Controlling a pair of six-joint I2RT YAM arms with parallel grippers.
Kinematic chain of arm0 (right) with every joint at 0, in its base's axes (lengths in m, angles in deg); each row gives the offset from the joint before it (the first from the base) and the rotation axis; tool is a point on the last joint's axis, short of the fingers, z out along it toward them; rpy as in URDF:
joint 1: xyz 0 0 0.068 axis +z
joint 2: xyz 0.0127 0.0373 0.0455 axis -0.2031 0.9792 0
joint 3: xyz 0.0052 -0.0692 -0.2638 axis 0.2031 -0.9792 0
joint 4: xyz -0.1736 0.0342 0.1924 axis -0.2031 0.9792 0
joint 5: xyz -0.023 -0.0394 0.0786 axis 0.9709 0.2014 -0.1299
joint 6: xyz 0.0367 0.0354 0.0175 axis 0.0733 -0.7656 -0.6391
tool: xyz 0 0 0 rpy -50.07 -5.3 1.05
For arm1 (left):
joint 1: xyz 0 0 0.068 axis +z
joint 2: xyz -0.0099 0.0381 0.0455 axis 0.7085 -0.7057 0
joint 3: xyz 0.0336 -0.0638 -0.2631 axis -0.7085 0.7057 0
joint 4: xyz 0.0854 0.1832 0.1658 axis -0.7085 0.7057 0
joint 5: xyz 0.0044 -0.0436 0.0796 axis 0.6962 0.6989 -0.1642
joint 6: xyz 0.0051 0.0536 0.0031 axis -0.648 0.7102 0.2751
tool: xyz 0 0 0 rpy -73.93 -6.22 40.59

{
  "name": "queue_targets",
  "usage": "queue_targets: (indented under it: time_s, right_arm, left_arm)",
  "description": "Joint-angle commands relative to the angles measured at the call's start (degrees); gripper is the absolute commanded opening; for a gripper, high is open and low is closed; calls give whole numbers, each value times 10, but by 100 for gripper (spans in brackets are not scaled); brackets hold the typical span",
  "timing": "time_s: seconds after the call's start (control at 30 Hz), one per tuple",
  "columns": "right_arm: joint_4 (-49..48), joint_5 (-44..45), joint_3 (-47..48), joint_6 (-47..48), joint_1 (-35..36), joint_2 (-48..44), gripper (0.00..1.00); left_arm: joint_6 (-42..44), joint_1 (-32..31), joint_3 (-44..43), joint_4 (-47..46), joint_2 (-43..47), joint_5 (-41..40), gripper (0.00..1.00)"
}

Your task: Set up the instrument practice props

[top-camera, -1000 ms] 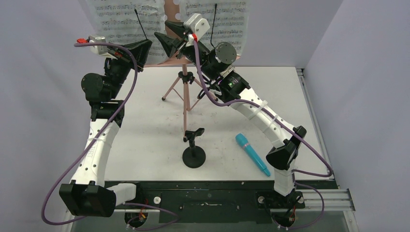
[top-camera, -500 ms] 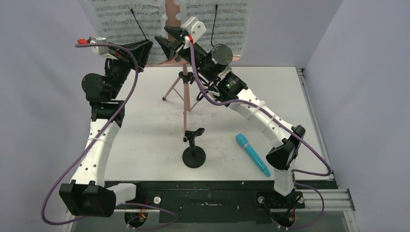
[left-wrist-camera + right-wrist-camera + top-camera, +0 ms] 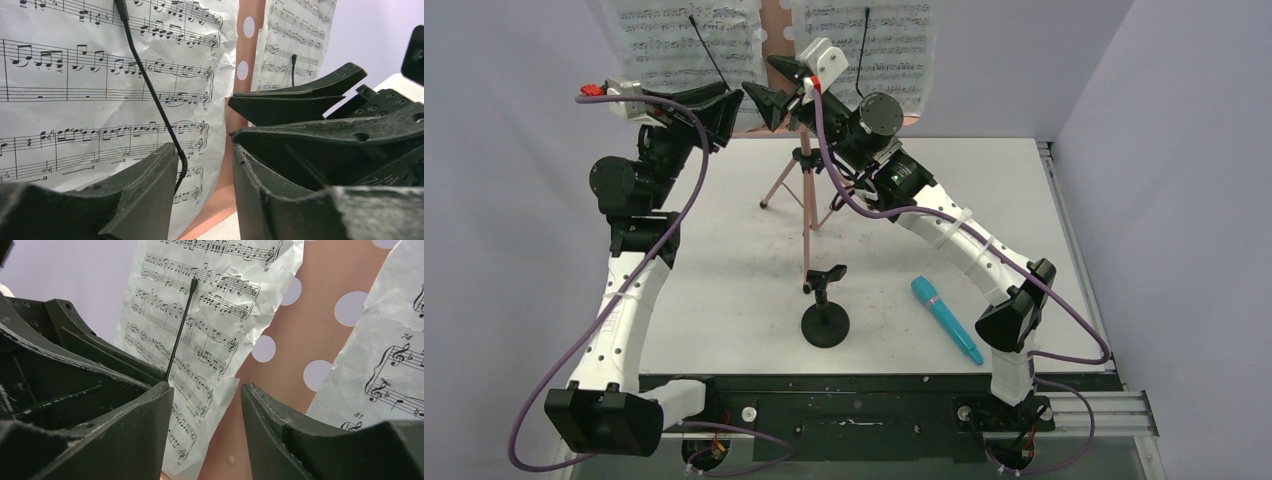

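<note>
The pink perforated music stand (image 3: 776, 30) stands at the back of the table on its tripod legs (image 3: 805, 190). Two white sheet-music pages (image 3: 686, 40) (image 3: 869, 40) lean on it, each under a thin black wire arm (image 3: 155, 100). My left gripper (image 3: 732, 103) is open just in front of the left page's (image 3: 100, 90) lower right corner, with nothing in it. My right gripper (image 3: 760, 78) is open close beside it, facing the bare pink strip (image 3: 300, 340) between the pages. The teal microphone (image 3: 946, 318) lies at the front right. The black mic stand (image 3: 825, 312) is upright at front centre.
The right gripper's black fingers (image 3: 300, 97) fill the right of the left wrist view, very near my left fingers (image 3: 145, 190). Purple cables (image 3: 674, 230) hang along both arms. Grey walls close in the table (image 3: 724, 290) on three sides.
The left gripper has opened from shut. The right gripper has widened a little.
</note>
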Motion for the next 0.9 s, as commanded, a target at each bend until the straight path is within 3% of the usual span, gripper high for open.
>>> queue_targets:
  time_s: [0.0,0.2,0.53,0.87]
  right_arm:
    - [-23,9,-10,3,5,-42,55]
    - [-38,1,-31,3,6,-53,67]
    - [-78,-46,-87,15,6,-83,87]
    - [-105,-65,-138,21,6,-115,94]
  left_arm:
    - [17,-5,-3,-10,35,-5,46]
    - [39,-8,3,0,46,-8,66]
    - [47,-12,30,-46,61,10,90]
    - [31,-12,57,-75,72,23,95]
